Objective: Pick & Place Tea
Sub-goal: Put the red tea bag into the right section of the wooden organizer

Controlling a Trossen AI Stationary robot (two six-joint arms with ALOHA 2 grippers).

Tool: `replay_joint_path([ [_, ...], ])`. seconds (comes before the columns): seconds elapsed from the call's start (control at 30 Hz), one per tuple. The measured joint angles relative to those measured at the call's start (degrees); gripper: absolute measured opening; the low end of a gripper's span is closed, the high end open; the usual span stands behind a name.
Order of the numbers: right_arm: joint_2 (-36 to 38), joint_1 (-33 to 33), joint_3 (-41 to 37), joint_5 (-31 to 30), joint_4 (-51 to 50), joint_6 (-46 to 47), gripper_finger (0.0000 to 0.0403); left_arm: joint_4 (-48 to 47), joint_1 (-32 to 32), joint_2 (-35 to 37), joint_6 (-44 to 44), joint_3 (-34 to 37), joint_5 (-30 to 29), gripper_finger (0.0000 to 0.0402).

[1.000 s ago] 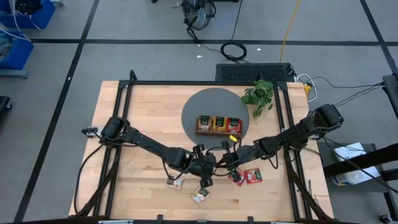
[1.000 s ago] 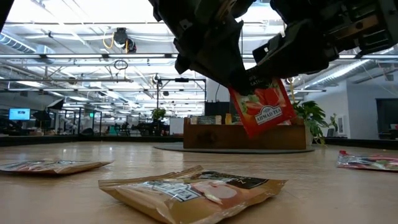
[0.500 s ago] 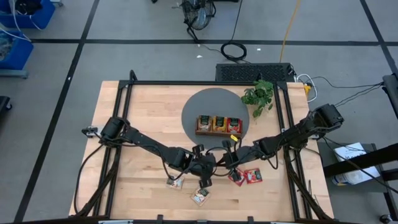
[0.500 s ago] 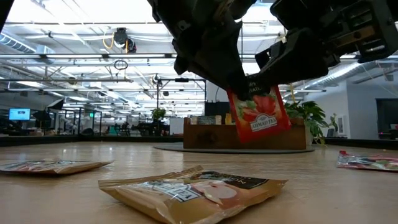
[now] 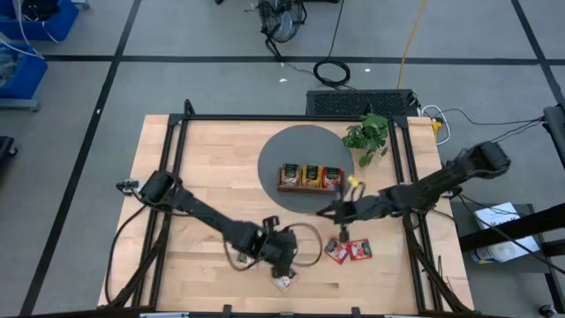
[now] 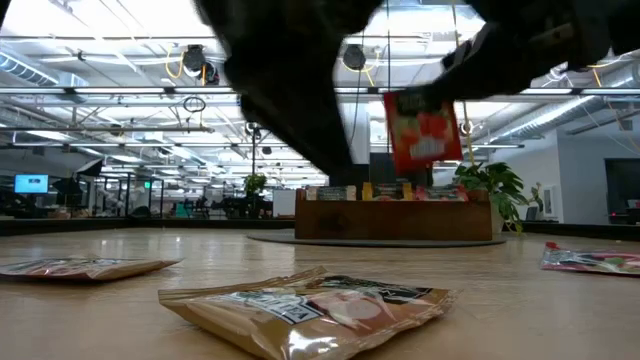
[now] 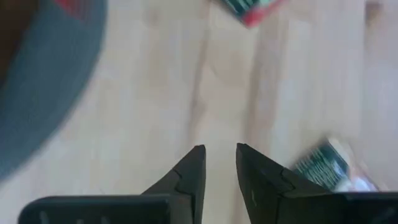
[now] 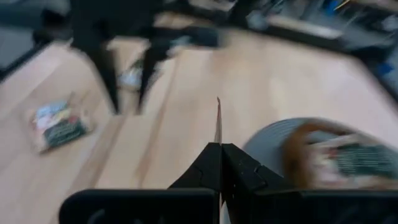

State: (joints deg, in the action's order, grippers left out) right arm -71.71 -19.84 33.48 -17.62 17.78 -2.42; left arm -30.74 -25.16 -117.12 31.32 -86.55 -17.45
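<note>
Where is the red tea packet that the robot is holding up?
The red tea packet hangs pinched in the right gripper, up off the table just in front of the wooden tray, on the right side of the high view.

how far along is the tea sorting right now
Done: the wooden tray on the grey mat already holds packets in its compartments. In hand: the right gripper is shut on a red tea packet, lifted clear of the table near the tray. Left: two red packets and two beige packets lie loose on the table, one beside the left gripper, which is slightly open and empty.
</note>
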Motion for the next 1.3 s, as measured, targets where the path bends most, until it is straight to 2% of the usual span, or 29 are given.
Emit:
replay_joint_path([
  [0.1, 8.3, 0.2, -4.08, -3.62, -0.29, -0.34, 0.0, 1.53, -3.23, 0.06, 2.02, 1.59, -5.02, 0.0092],
  [0.2, 15.98, 1.56, -8.97, -6.69, 0.2, -0.11, 0.0, 3.05, -6.97, 0.07, 2.63, 2.31, -14.22, 0.0085],
  [0.33, 23.44, 5.14, -15.9, -8.31, 3.65, 1.22, 0.0, 7.5, -11.34, 0.07, 0.26, 3.07, -24.57, 0.0024],
  [0.4, 25.7, 7.34, -19.12, -8.01, 6.59, 2.17, 0.0, 10.06, -12.65, 0.07, -1.53, 3.07, -27.03, 0.0009],
  [0.53, 28.47, 11.7, -23.46, -6.98, 8.61, 3.75, 0.0, 14.07, -13.23, 0.09, -7.22, 3.09, -27.11, 0.0008],
  [0.7, 28.55, 18.21, -24.76, 3.57, 8.56, 6.22, 0.0, 14.41, -12.57, 0.07, -8.21, 3.09, -26.27, 0.001],
  [0.77, 27.78, 20.14, -24.77, 5.89, 8.39, 6.22, 0.0, 14.43, -12.0, 0.07, -8.33, 3.09, -25.93, 0.0019],
  [0.97, 24.6, 23.79, -24.77, 5.89, 7.67, 2.53, 0.0, 14.33, -10.53, 0.07, -8.34, 3.09, -23.31, 0.0023],
  [1.2, 19.58, 27.23, -24.77, 5.87, 10.65, 0.02, 0.0, 14.27, -10.37, 0.07, -9.18, 3.09, -22.54, 0.0004],
  [1.3, 17.89, 27.83, -24.77, 5.89, 13.35, -2.03, 0.0, 14.27, -10.37, 0.07, -9.17, 3.09, -22.52, 0.0014],
])
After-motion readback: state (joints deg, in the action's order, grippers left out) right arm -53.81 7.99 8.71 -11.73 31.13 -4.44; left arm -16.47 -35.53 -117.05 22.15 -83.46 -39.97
